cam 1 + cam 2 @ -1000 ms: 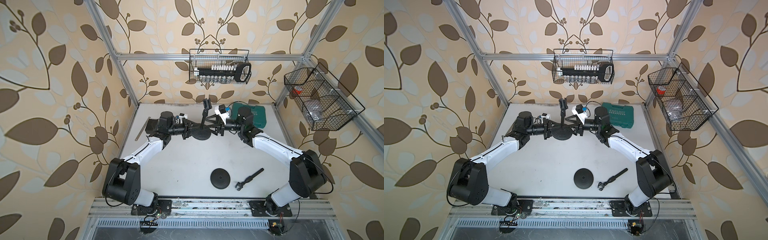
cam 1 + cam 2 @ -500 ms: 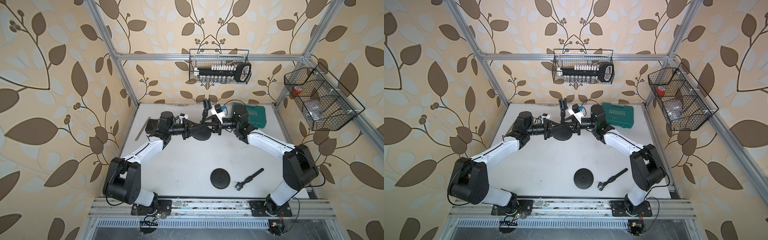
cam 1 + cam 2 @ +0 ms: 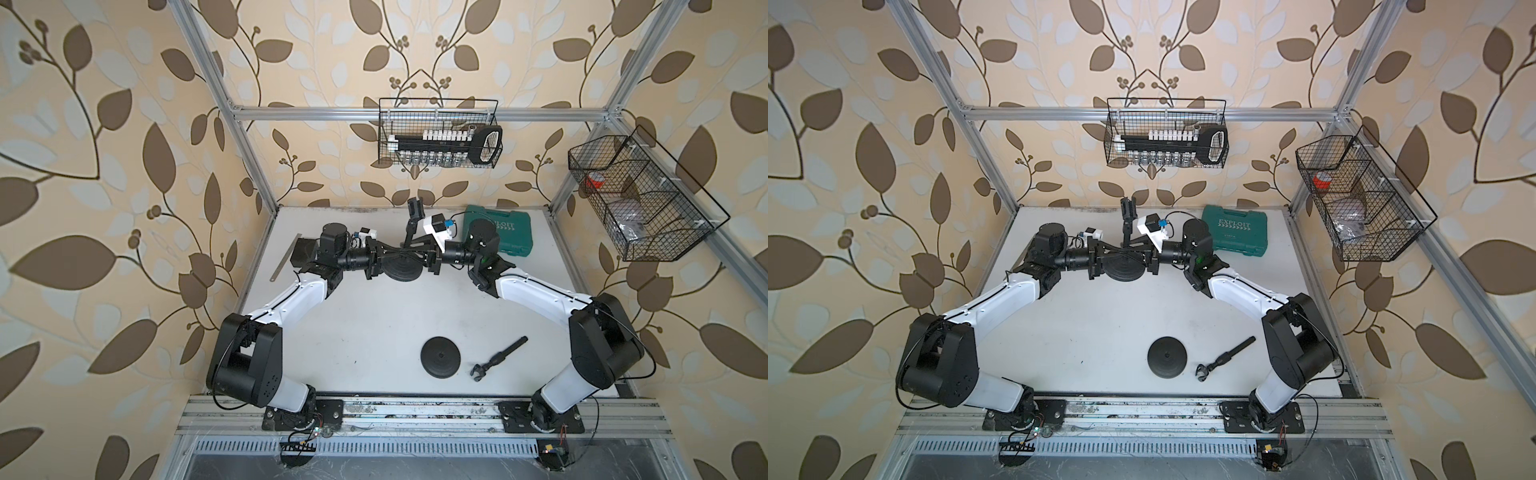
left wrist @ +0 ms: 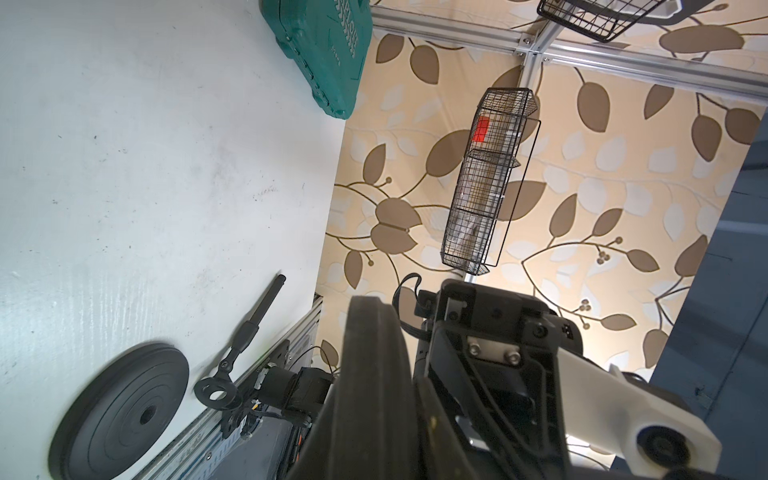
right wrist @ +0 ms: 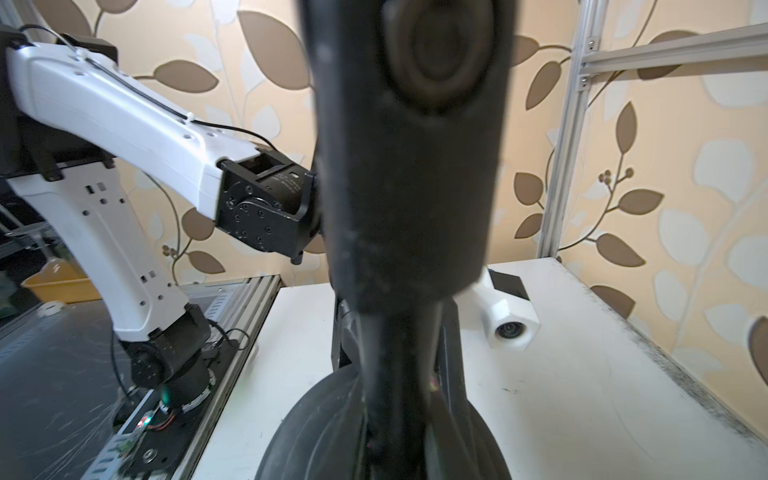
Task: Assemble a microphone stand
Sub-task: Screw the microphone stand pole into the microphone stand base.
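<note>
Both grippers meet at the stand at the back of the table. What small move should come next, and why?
Probably the right gripper should twist the pole to thread it into the round base while the left gripper steadies that base. Both are shut on their parts, and the pole rises from the base's middle.

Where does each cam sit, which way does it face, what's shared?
Top views: overhead in front, looking down toward the back wall; both arms whole, left gripper and right gripper at the stand base.
Left wrist: on the left arm, facing the robot's right across the table; right gripper shows beyond the stand base's rim.
Right wrist: on the right arm, facing the robot's left; left arm shows behind the blurred pole.
Shared: all show the stand base; left wrist and top views share the spare base, green tool case.
</note>
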You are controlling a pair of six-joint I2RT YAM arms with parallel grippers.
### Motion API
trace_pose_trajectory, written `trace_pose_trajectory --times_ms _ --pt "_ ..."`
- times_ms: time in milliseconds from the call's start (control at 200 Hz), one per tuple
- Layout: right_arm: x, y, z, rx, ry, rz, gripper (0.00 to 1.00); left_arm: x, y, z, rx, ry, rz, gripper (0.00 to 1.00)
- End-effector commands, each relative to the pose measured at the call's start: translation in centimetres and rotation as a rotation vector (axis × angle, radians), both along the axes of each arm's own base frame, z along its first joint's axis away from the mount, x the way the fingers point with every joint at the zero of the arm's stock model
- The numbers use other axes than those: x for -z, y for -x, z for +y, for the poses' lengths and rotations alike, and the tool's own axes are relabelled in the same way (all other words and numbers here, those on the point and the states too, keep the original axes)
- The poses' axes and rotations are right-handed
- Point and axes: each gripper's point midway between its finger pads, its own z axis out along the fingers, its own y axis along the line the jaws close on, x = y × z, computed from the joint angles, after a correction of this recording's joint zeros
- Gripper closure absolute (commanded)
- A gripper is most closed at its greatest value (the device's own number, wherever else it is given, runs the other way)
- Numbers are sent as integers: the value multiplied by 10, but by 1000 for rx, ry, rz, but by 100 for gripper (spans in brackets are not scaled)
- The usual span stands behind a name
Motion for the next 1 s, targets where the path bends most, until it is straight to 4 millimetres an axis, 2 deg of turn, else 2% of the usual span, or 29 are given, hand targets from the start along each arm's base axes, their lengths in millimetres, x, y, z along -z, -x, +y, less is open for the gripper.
trace_pose_trajectory --times_ms 0,245,265,330,425,540,630,690,720,755,810,915,995 --pt "12 -12 -6 173 -9 56 100 -60 1 0 -7 58 -199 100" --pt "43 -19 -19 567 44 127 100 -59 -5 2 -42 43 -199 100" --pt "44 -14 -14 581 59 124 100 -59 -5 3 -44 42 -199 100" --pt "49 -11 -15 678 101 116 100 -58 -7 3 -52 40 -201 100" --pt "52 -6 -14 737 134 110 100 -58 -9 3 -57 39 -199 100" --pt "49 0 -8 688 138 108 100 -55 -11 3 -57 35 -193 100" --pt "42 7 -1 554 139 109 62 -51 -11 3 -55 25 -186 100" --pt "37 13 2 435 130 105 41 -48 -10 3 -54 9 -181 100" --pt "34 16 2 377 124 95 35 -46 -9 3 -52 2 -180 100" --pt "31 23 3 309 119 82 32 -45 -8 3 -49 -3 -180 100" --pt "29 23 -6 240 112 69 30 -43 -6 3 -43 -7 -178 100" --pt "24 22 -21 141 86 64 31 -40 -1 2 -17 -5 -174 100" --pt "19 18 -31 96 76 57 34 -37 3 1 5 0 -160 100"
